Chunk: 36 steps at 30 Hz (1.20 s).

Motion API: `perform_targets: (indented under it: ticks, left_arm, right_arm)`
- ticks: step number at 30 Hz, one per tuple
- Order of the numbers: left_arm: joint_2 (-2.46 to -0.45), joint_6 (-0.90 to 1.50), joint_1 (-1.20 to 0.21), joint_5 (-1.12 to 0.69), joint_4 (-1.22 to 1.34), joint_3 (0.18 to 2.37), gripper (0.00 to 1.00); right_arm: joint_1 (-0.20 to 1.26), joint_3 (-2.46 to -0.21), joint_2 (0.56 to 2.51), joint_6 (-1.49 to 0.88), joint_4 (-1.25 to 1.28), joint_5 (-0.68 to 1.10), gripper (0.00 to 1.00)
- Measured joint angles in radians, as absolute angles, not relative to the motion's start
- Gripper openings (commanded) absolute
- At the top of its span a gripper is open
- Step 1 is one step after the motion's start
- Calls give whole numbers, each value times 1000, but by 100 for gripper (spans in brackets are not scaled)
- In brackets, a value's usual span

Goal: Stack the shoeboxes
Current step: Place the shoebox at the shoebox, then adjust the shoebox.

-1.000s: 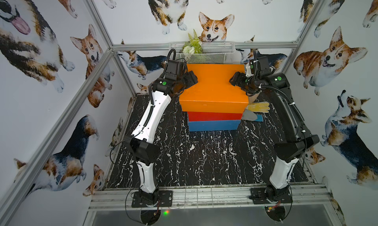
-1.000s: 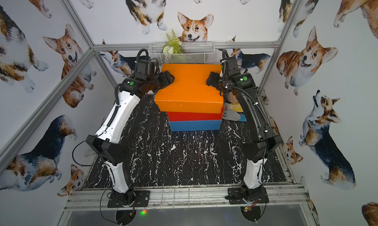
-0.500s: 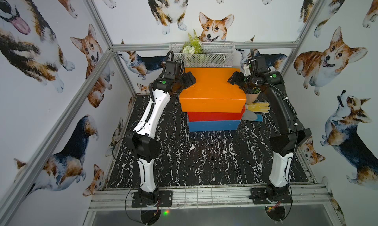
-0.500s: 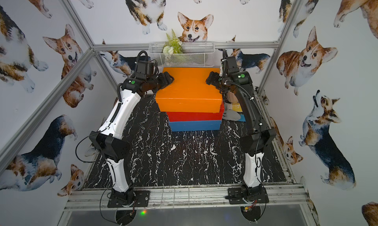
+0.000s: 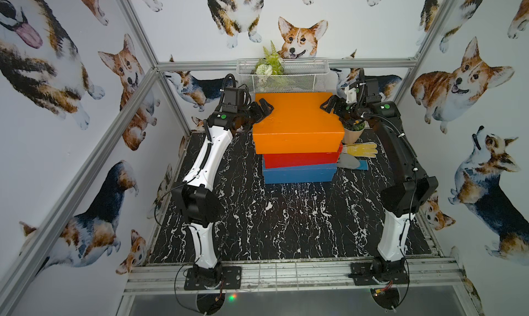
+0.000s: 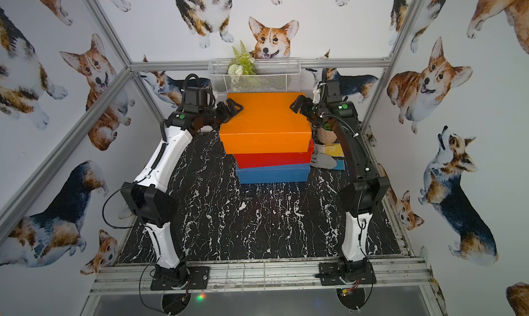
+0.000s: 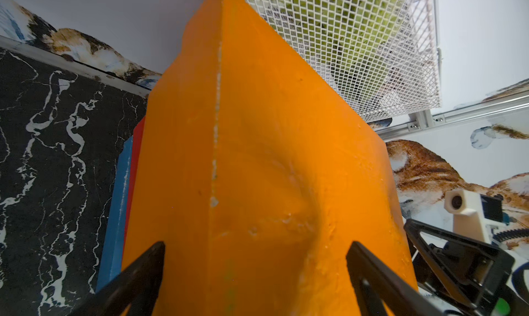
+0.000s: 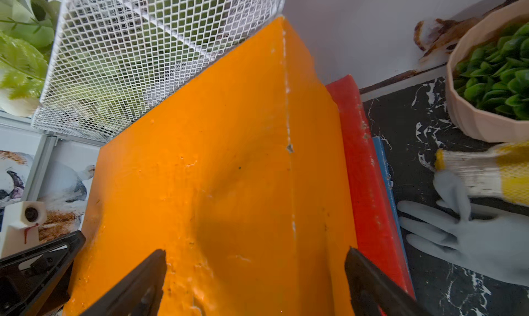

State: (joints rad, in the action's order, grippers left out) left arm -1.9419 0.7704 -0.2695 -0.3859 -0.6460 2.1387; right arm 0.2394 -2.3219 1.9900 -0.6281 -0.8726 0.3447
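- The black marbled table (image 5: 286,228) fills the lower centre of both top views. The wrist views catch only strips of it.
- The shoeboxes stand stacked at the upper centre of the table: orange shoebox (image 5: 297,120) on top, red shoebox (image 5: 300,158) under it, blue shoebox (image 5: 299,174) on the table. The top views show their long fronts. The wrist views show only thin red and blue slivers beside the orange end.
- A white mesh basket (image 5: 292,77) sits just behind the stack.
- The left gripper (image 5: 264,108) is at the orange lid's left edge. Its wrist view shows the jaws spread wide astride that edge, pinching nothing.
- The right gripper (image 5: 329,107) mirrors it at the right edge, jaws likewise spread wide in its wrist view. Whether either gripper touches the box I cannot tell.
- A plant pot (image 8: 486,120), a knit glove (image 8: 486,171) and a grey glove (image 8: 472,243) lie right of the stack. They are plain in the right wrist view and partly hidden by the arm in a top view.
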Motion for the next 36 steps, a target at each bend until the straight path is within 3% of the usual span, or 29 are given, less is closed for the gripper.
perform_targets:
  ticks: [21, 26, 36]
  left_arm:
    - [-1850, 777, -164, -498, -694, 2079, 100]
    - [-1766, 779, -158, -505, -672, 1975, 100]
    - [-1688, 841, -186, -547, -548, 1834, 100]
  right_arm:
    - [198, -2353, 1900, -616, -956, 366, 100]
    - [162, -2249, 1837, -609, -947, 372, 100]
    - [138, -2001, 1726, -655, -818, 446, 91]
